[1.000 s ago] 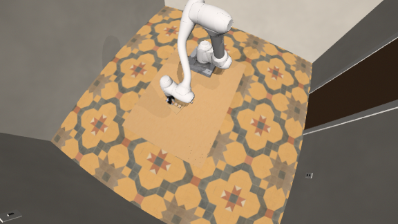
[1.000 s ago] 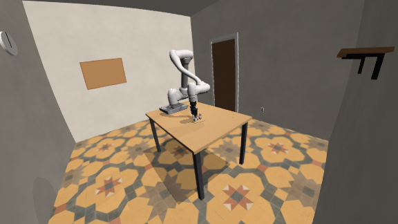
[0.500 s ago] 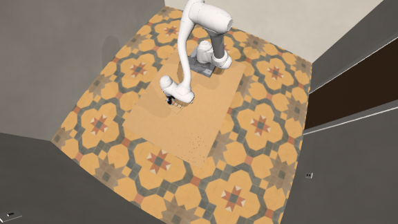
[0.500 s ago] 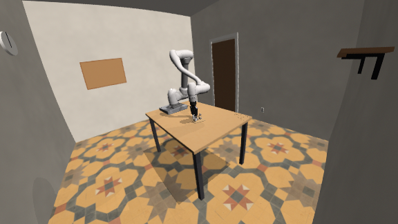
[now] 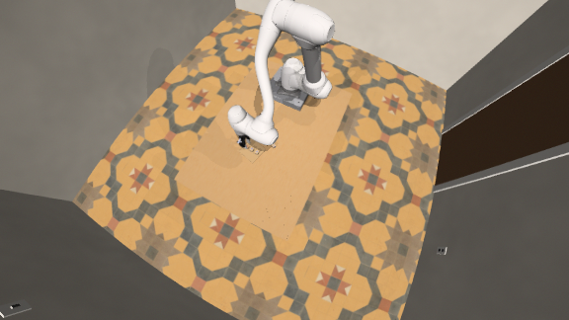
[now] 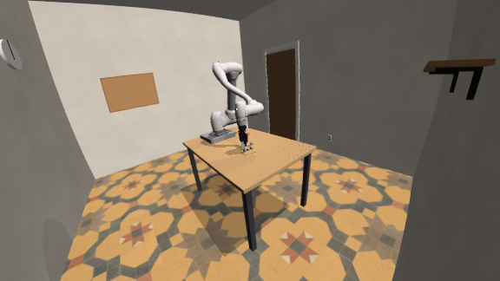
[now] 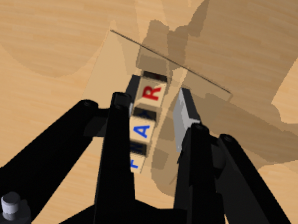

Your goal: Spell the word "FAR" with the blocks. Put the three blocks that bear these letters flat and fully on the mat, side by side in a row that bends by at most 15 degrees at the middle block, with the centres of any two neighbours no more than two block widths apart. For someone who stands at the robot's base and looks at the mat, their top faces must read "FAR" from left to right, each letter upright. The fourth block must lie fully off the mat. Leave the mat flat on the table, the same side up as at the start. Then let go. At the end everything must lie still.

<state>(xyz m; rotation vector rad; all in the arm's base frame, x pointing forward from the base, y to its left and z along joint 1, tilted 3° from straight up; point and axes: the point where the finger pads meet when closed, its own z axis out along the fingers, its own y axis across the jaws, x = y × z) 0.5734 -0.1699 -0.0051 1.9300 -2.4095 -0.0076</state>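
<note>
Three pale letter blocks stand side by side in a nearly straight row on the thin wood-coloured mat (image 7: 100,67) (image 5: 253,159). In the wrist view, the red R block (image 7: 151,92) is farthest up, the blue A block (image 7: 142,131) is in the middle, and the blue F block (image 7: 135,163) is lowest, partly hidden by a finger. The letters seem to face the same way along the row. My gripper (image 7: 157,95) (image 5: 243,142) (image 6: 245,147) is open, its fingers down on both sides of the R block, with a visible gap on the right side.
A small pale block (image 5: 274,145) lies near the mat's right corner in the top view; its letter cannot be read and it is not seen in the wrist view. The arm's base (image 5: 291,96) (image 6: 217,136) stands at the table's back. Arm shadows cross the mat.
</note>
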